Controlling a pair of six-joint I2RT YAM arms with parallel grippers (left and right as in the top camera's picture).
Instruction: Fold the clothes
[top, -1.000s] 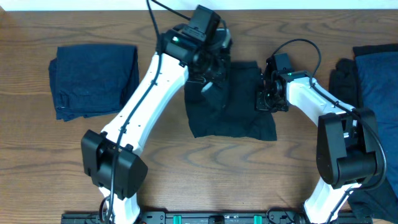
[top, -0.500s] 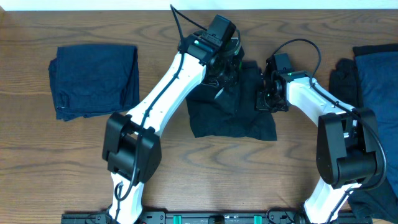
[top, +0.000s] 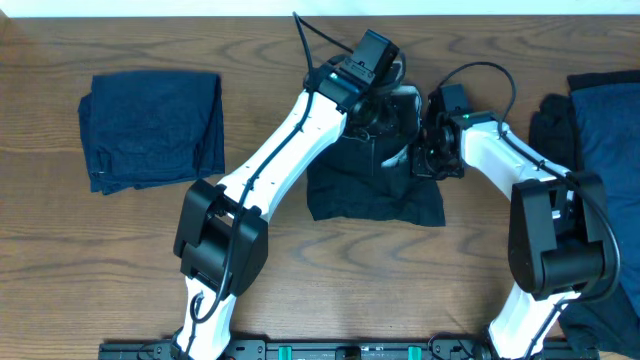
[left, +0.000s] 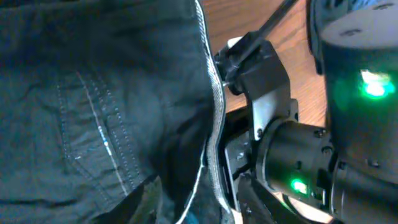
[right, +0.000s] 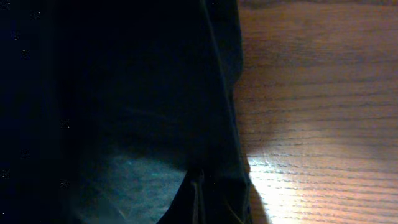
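Note:
The black shorts-like garment (top: 372, 196) lies at the table's centre, its left part lifted and folded over to the right. My left gripper (top: 388, 128) is opening to let go of that lifted edge, close to the right gripper. In the left wrist view the black cloth (left: 93, 93) fills the left half of the frame, with its pale grey waistband strip (left: 215, 93) running down between my left gripper's fingers (left: 199, 208). My right gripper (top: 426, 158) is shut on the garment's right edge. The right wrist view shows the dark cloth (right: 124, 93) pinched in my right gripper's jaws (right: 199, 199).
A folded navy garment (top: 150, 125) lies at the far left. A pile of navy and black clothes (top: 600, 100) sits at the right edge. The right arm's wrist (left: 298, 155), with green lights, is right beside the left gripper. Bare wood table (top: 380, 280) lies in front.
My left gripper has moved to the right, carrying the garment's left edge over towards the right gripper. The right arm has stayed still.

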